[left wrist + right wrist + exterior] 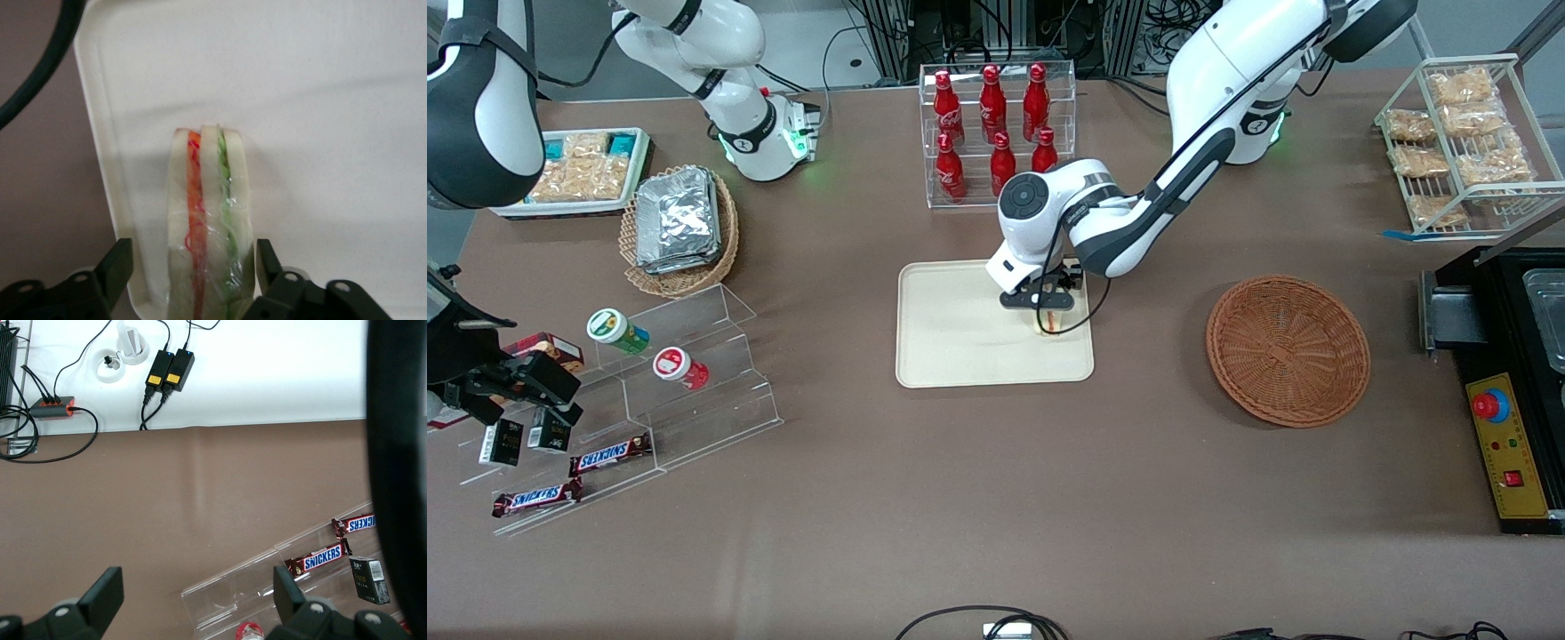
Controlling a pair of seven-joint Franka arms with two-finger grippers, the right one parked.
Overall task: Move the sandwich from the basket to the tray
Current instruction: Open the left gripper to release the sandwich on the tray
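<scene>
White-bread sandwich (210,220) on tray (947,351), half-hidden beneath tool (1049,313), seemingly unclamped.

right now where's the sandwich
The sandwich stands on edge on the cream tray, near the tray's edge toward the working arm's end, where the empty brown basket sits. The gripper straddles it, fingers open.

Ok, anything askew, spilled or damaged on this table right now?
Nothing stands out. The triangular white-bread sandwich stands on edge on the cream rectangular tray, close to its rim, wrap intact, between the open fingers of the left gripper. The round reddish-brown wicker basket sits level and holds nothing.
</scene>
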